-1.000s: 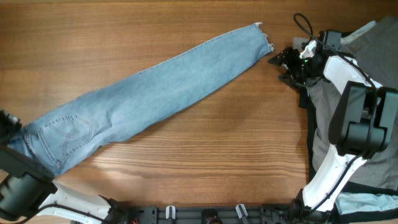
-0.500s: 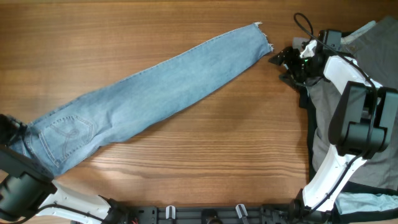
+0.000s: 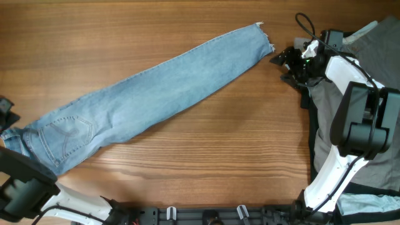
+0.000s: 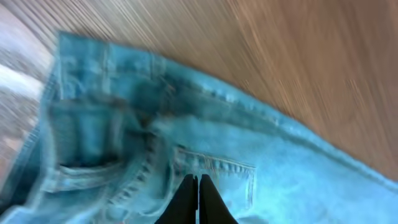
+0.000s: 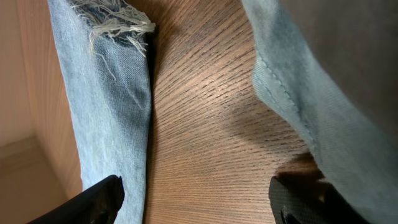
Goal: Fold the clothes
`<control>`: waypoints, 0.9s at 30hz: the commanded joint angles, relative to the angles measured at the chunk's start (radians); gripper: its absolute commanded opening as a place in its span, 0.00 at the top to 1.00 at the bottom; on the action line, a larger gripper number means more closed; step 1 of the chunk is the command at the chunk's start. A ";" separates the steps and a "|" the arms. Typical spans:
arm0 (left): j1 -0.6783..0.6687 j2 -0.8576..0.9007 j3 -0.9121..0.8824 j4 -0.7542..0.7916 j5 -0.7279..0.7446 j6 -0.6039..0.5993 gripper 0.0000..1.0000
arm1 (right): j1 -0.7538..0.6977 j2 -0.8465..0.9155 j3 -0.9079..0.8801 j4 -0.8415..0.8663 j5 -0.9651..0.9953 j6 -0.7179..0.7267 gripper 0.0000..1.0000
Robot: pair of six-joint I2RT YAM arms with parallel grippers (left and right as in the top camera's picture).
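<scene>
The light-blue denim jeans (image 3: 162, 87) lie flat and folded lengthwise, slanting from the waist at lower left to the frayed hem at upper right. My left gripper (image 3: 6, 111) is at the table's left edge, just beside the waist. In the left wrist view its fingers (image 4: 199, 179) are shut with nothing seen between them, above the back pocket (image 4: 211, 171). My right gripper (image 3: 282, 61) is open just right of the hem. In the right wrist view it (image 5: 199, 196) spans bare wood between the jeans leg (image 5: 112, 93) and the grey garment (image 5: 336, 81).
The large grey garment (image 3: 375, 62) lies at the right edge under my right arm. Pale-blue cloth (image 3: 369, 206) shows at the bottom right corner. The wooden table (image 3: 206, 156) is bare in front of the jeans.
My left gripper has moved off the jeans' waist upward, and the waist end has shifted slightly. The right arm has not moved.
</scene>
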 commanded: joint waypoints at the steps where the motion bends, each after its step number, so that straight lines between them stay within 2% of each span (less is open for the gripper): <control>1: -0.024 -0.014 -0.116 -0.020 -0.117 -0.083 0.94 | -0.003 0.023 -0.011 -0.026 0.103 -0.017 0.19; 3: 0.042 -0.014 -0.230 0.031 -0.209 -0.182 0.95 | -0.003 0.023 -0.011 -0.031 0.103 -0.017 0.20; 7: 0.177 -0.011 -0.417 0.216 -0.258 -0.239 0.93 | -0.003 0.023 -0.011 -0.034 0.103 -0.016 0.20; 9: 0.216 -0.001 -0.495 0.311 -0.262 -0.239 0.82 | -0.003 0.023 -0.011 -0.033 0.104 -0.008 0.20; 10: 0.225 0.006 -0.528 0.368 -0.260 -0.239 0.64 | -0.003 0.023 -0.011 -0.032 0.104 0.000 0.20; 11: 0.226 0.008 -0.554 0.432 -0.211 -0.233 0.40 | -0.003 0.023 -0.011 -0.032 0.104 0.007 0.19; 14: 0.221 0.006 -0.528 0.486 0.002 -0.158 0.34 | -0.003 0.023 -0.011 -0.032 0.103 0.006 0.19; 18: 0.213 -0.024 -0.282 0.198 0.071 -0.095 0.41 | -0.003 0.023 -0.011 -0.034 0.080 0.006 0.19; 20: 0.212 -0.069 -0.186 0.079 0.105 -0.095 0.52 | -0.003 0.023 -0.011 -0.034 0.072 0.005 0.19; 21: 0.212 -0.111 -0.166 0.038 0.094 -0.097 0.64 | -0.003 0.023 -0.011 -0.034 0.063 0.006 0.19; 22: 0.212 -0.145 -0.166 0.003 0.090 -0.103 0.82 | -0.003 0.023 -0.011 -0.034 0.055 0.006 0.18; 25: 0.180 -0.161 -0.179 -0.081 0.072 -0.103 0.91 | -0.003 0.023 -0.011 -0.033 0.054 0.006 0.18; 27: 0.129 -0.161 -0.255 -0.069 0.044 -0.104 0.92 | -0.003 0.023 -0.011 -0.034 0.054 0.006 0.18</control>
